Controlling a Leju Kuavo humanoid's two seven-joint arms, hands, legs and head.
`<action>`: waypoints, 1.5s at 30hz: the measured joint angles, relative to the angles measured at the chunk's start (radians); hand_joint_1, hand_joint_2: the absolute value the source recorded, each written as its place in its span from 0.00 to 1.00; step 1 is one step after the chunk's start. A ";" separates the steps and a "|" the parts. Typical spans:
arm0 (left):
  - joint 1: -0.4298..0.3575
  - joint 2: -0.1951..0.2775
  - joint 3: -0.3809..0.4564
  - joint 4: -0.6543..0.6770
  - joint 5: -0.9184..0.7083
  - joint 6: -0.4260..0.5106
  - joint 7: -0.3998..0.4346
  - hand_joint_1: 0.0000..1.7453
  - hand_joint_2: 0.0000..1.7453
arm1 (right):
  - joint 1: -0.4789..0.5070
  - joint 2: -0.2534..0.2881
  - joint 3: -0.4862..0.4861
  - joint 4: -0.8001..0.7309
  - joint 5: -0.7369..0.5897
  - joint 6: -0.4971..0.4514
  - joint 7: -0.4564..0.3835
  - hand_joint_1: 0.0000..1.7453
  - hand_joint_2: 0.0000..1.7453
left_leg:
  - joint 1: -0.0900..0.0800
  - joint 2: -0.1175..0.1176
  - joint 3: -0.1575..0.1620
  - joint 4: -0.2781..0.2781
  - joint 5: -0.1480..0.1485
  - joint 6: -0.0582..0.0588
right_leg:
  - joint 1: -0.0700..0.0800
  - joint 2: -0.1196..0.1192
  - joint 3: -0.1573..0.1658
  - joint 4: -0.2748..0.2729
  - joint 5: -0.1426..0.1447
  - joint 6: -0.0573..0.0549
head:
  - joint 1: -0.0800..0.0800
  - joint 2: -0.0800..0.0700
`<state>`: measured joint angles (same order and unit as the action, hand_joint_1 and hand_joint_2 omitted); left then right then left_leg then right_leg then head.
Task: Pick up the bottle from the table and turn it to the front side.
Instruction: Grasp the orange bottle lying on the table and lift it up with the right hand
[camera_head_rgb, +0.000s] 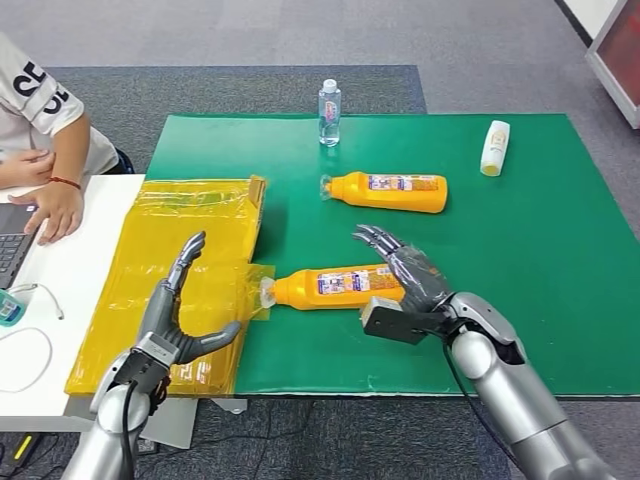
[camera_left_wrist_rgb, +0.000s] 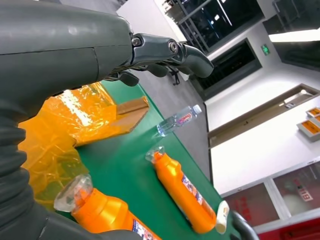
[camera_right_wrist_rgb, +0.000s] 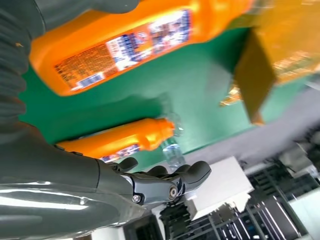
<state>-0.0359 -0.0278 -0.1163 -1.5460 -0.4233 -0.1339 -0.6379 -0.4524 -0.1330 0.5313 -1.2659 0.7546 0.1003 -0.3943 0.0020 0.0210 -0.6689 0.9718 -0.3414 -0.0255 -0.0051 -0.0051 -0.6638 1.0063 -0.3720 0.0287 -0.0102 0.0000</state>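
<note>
Person: I see a person (camera_head_rgb: 34, 120) seated at the far left, forearms resting on the white table (camera_head_rgb: 75, 260), one hand on a laptop (camera_head_rgb: 13, 238).
White table: it sits just left of the green mat, its near edge close to my left arm.
Yellow cardboard: a cardboard piece wrapped in yellow tape lies across the seam between the white table and the green mat (camera_head_rgb: 528, 290), its right edge touching the nearer bottle's capped end.
Left hand: my left hand (camera_head_rgb: 172, 318) hovers over the near part of the yellow cardboard, fingers spread and holding nothing; released.
Near orange bottle: the orange bottle (camera_head_rgb: 332, 286) lies on its side on the mat, clear cap pointing left toward the cardboard, label facing up, base under my right hand.
Right hand: my right hand (camera_head_rgb: 404, 275) hovers open by the bottle's right end, palm clear of the base and fingers extended past its far side; it does not grasp the bottle.
Far orange bottle: a second orange bottle (camera_head_rgb: 389, 191) lies on its side farther back, parallel to the first and well apart from it, green mat open between them.
Water bottle: a small clear water bottle (camera_head_rgb: 329, 112) stands upright at the mat's far edge.
White bottle: a small white bottle (camera_head_rgb: 495, 147) lies near the far right of the mat.
Open room: the near right part of the mat lies bare out to its right edge.
</note>
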 joint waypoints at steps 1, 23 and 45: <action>-0.004 0.001 -0.003 0.005 0.002 0.000 -0.002 0.00 1.00 | -0.028 -0.001 0.026 0.026 0.017 -0.002 0.009 0.00 1.00 | 0.000 0.000 0.000 0.000 0.000 0.000 | 0.000 0.000 0.000 0.000 0.000 0.000 | 0.000 0.000; -0.074 0.002 -0.046 0.111 0.014 0.008 -0.029 0.00 1.00 | -0.416 0.210 0.487 0.730 0.203 0.124 0.191 0.00 1.00 | 0.000 0.000 0.000 0.000 0.001 -0.001 | 0.001 0.000 0.000 0.000 0.000 -0.001 | 0.000 0.000; -0.070 0.004 -0.045 0.119 0.012 0.010 -0.028 0.00 1.00 | -0.449 0.220 0.484 0.817 0.216 0.048 0.338 0.00 1.00 | 0.000 0.000 0.000 0.000 0.002 -0.002 | 0.001 0.000 -0.001 0.000 0.001 -0.001 | 0.000 0.000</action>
<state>-0.1059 -0.0240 -0.1617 -1.4275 -0.4118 -0.1236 -0.6660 -0.9014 0.0870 1.0154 -0.4490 0.9704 0.1485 -0.0559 0.0025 0.0209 -0.6690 0.9718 -0.3399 -0.0270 -0.0046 -0.0051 -0.6646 1.0065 -0.3715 0.0279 -0.0103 0.0000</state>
